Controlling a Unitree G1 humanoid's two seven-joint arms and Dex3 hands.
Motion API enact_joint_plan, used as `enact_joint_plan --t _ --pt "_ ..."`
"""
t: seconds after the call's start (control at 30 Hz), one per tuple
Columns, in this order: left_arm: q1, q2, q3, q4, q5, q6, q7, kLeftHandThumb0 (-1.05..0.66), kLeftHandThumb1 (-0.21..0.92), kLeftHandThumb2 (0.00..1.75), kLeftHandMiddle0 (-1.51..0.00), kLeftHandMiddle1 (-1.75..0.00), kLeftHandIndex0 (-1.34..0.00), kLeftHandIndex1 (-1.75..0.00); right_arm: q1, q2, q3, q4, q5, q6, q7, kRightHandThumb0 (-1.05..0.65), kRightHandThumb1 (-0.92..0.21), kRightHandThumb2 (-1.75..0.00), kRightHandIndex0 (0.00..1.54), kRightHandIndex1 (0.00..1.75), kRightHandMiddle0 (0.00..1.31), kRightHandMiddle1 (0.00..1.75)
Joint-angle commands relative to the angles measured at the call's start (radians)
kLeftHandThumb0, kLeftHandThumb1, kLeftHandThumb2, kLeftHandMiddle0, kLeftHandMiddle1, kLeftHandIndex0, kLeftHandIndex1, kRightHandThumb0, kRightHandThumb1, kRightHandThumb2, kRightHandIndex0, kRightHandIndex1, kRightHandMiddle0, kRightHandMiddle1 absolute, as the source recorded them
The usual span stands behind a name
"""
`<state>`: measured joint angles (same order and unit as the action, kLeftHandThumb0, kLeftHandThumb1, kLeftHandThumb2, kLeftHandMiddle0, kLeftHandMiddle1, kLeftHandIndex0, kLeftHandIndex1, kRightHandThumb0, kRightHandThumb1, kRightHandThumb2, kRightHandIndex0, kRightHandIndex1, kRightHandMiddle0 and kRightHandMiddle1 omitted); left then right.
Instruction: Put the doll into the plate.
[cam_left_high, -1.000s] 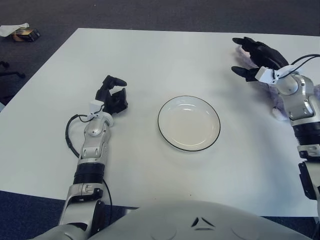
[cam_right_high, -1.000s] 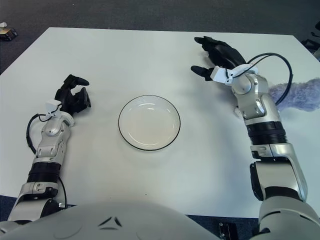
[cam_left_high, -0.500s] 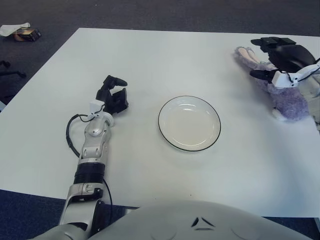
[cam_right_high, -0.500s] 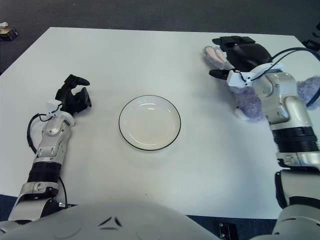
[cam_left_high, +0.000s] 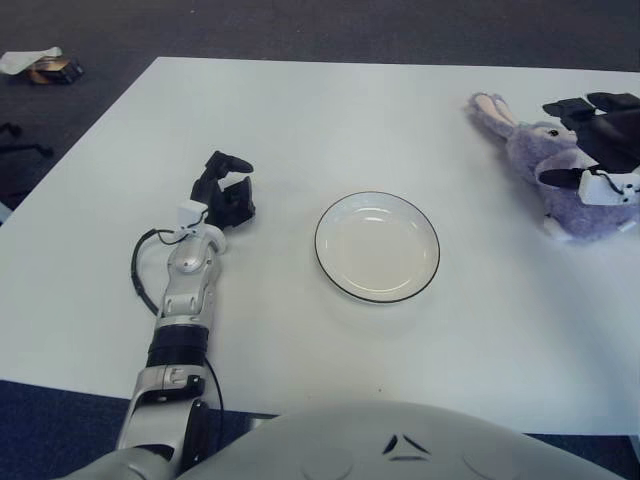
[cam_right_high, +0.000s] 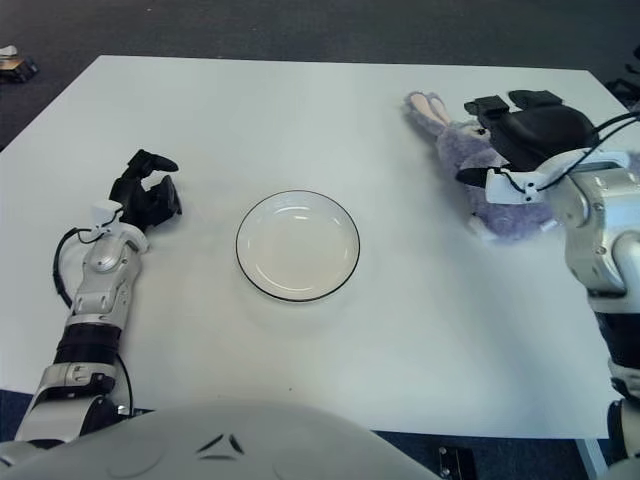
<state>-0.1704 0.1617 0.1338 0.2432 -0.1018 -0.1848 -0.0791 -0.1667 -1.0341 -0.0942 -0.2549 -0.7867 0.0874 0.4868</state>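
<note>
Plate (cam_left_high: 377, 246) sits at the middle of the white table (cam_left_high: 300, 120), white with a thin dark rim, and there's nothing in it. Over on the right side lies the doll (cam_right_high: 468, 165), a fluffy purple rabbit, long pink-lined ears pointing toward the far left, body stretched back toward the table's right edge. It's well apart from the plate, with bare tabletop between them.

Right hand (cam_right_high: 520, 140) is right over the rabbit's body, black fingers spread, two of them reaching out above the head end and the thumb poking out lower on the near side. The fingers bracket the plush without closing on it; whether the palm is touching the fur can't be made out. Its silver forearm runs off the right edge of the view.

Left hand (cam_left_high: 226, 190) shows on the left side of the table, well left of the plate, fingers loosely curled, holding nothing. Its forearm stretches back toward the robot's body with a black cable looped beside it.

Far off on the dark carpet beyond the table's left corner, a small bit of clutter (cam_left_high: 40, 64).
</note>
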Motion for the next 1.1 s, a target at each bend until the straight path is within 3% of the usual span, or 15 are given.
enact_joint_plan --t 0.0,0.5,0.7,1.07 --pt "0.038 -0.011 -0.006 0.047 0.004 -0.006 -0.016 -0.39 0.62 0.94 -1.08 -1.75 -0.38 -1.75 0.031 -0.014 -0.022 -0.044 -0.039 0.041 0.038 -0.98 -0.92 -0.63 0.04 0.07 0.00 0.26" --pt "0.029 -0.001 0.002 0.060 0.001 0.004 -0.013 -0.38 0.66 0.88 -1.05 -1.75 -0.35 -1.75 0.087 0.001 -0.026 -0.017 -0.124 0.062 0.013 -1.05 -0.92 -0.72 0.04 0.08 0.00 0.30" --pt "0.027 0.000 0.003 0.056 0.008 0.020 -0.001 -0.39 0.66 0.88 -1.05 -1.75 -0.35 -1.75 0.103 0.009 -0.024 -0.028 -0.148 0.087 0.021 -1.05 -0.92 -0.72 0.02 0.08 0.00 0.23" --pt "0.025 0.002 0.003 0.050 0.009 0.033 0.001 -0.39 0.63 0.92 -1.05 -1.75 -0.37 -1.75 0.135 -0.014 -0.039 -0.065 -0.166 0.141 0.135 -1.05 -0.92 -0.74 0.00 0.04 0.00 0.09"
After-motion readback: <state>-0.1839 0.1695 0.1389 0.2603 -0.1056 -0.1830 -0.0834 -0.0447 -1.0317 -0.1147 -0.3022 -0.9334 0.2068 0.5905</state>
